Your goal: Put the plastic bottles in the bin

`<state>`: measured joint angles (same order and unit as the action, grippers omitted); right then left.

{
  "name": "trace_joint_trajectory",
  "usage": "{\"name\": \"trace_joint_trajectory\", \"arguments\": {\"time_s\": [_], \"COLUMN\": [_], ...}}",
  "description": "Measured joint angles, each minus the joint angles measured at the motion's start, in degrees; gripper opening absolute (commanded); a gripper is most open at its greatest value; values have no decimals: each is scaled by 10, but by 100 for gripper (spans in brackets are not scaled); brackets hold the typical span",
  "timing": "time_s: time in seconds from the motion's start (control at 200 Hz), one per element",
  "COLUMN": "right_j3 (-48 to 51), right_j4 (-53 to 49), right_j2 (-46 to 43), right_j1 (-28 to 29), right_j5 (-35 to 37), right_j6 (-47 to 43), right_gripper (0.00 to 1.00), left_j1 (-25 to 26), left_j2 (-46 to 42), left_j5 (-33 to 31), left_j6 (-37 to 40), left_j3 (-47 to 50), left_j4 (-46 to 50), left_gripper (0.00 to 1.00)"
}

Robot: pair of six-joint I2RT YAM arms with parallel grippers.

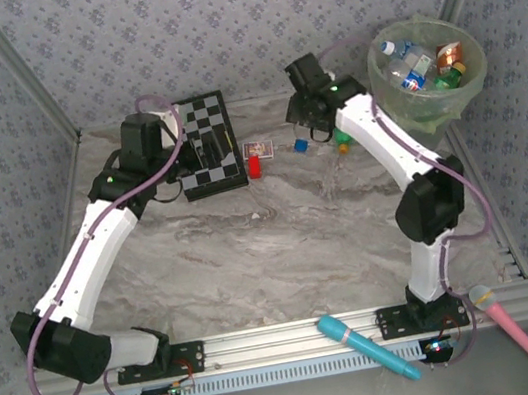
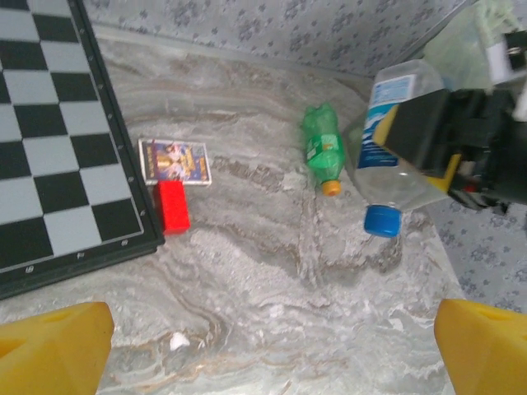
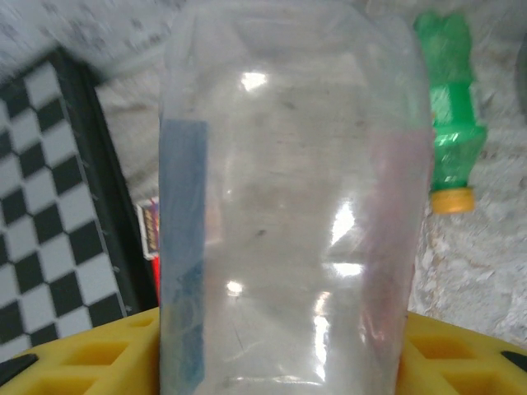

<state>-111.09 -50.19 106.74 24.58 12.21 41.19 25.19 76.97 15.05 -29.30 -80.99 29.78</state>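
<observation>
- Clear plastic bottle [image 2: 401, 136], blue label, blue cap: clamped across its body by the right tool [image 3: 280, 352], yellow pads on both sides. It sits over the far right of the counter [image 1: 253, 250], cap end lowest. It looks lifted, but I cannot confirm clearance under the cap.
- Risk 1, slip. The wall is thin and smooth and will likely flex under the pads. With the cap end hanging, a quick swing could let the bottle pivot or slide out short of the bin [image 1: 433, 115].
- Risk 2, rim strike. The bin stands tall at the far right corner, near the tool. If the carry stays low, the cap could catch the rim or the pale green liner, dragging the bag or tipping the bin. Lift first, then traverse.
- Risk 3, early release. Letting go before the bottle is fully over the opening would likely bounce it off the rim. Bottles already inside [image 1: 411, 66] leave less depth to catch it.
- Risk 4, neighbour. A green bottle [image 2: 323, 148] lies on the counter just beside the held one. A low sweep could knock it, and it would roll readily.
- Left tool [image 2: 268, 346]: fingers spread wide and gripping nothing, by the chessboard [image 2: 58, 123], with a red block [image 2: 173, 206] and card [image 2: 174, 161] in front. It is well apart from the carry path, so I judge collision risk low if it holds position.
</observation>
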Motion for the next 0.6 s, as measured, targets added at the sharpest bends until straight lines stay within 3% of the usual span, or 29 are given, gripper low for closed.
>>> {"name": "trace_joint_trajectory", "arguments": {"time_s": [0.27,0.6], "right_j3": [-35,-63], "right_j4": [0,-13], "right_j2": [-80,-145], "right_j1": [-69,-209], "right_j5": [-5,-32], "right_j6": [-19,-63], "right_gripper": [55,55], "left_j1": [5,16], "left_j2": [10,14], "left_j5": [8,9], "left_j6": [4,4], "left_j3": [-39,-40], "left_j4": [-10,-14], "left_gripper": [100,100]}}
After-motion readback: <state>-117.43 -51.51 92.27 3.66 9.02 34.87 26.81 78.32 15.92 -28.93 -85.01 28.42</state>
